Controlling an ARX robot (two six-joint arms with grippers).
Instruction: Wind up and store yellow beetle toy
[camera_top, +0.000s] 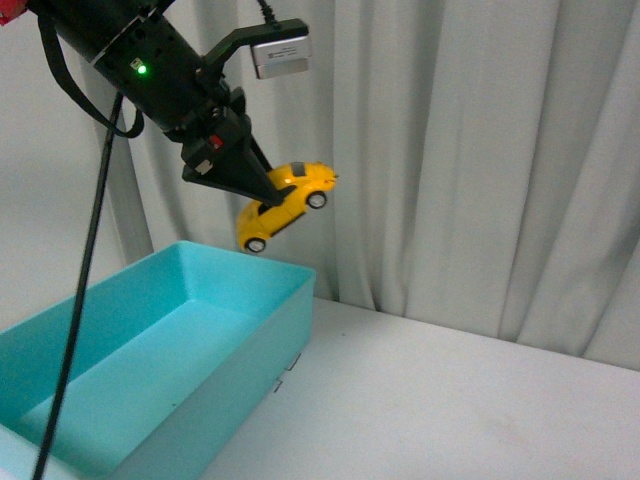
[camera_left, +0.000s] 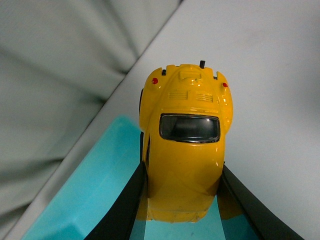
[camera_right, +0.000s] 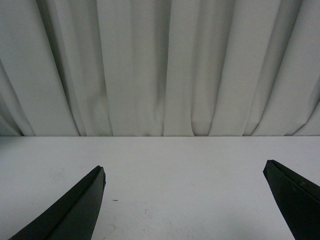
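Observation:
The yellow beetle toy (camera_top: 285, 205) hangs in the air, tilted with one end raised, above the far corner of a turquoise box (camera_top: 150, 360). My left gripper (camera_top: 268, 192) is shut on it from the left. In the left wrist view the glossy beetle toy (camera_left: 185, 150) sits clamped between the two black fingers (camera_left: 125, 205), its dark window facing the camera, with the box (camera_left: 85, 195) below it. My right gripper (camera_right: 184, 172) is open over bare white table, with nothing between its fingers; it does not show in the front view.
The turquoise box is open-topped and empty inside, at the table's left. A white table (camera_top: 450, 400) stretches to the right of it. A pleated grey-white curtain (camera_top: 450, 150) hangs behind. A black cable (camera_top: 80, 290) dangles from the left arm across the box.

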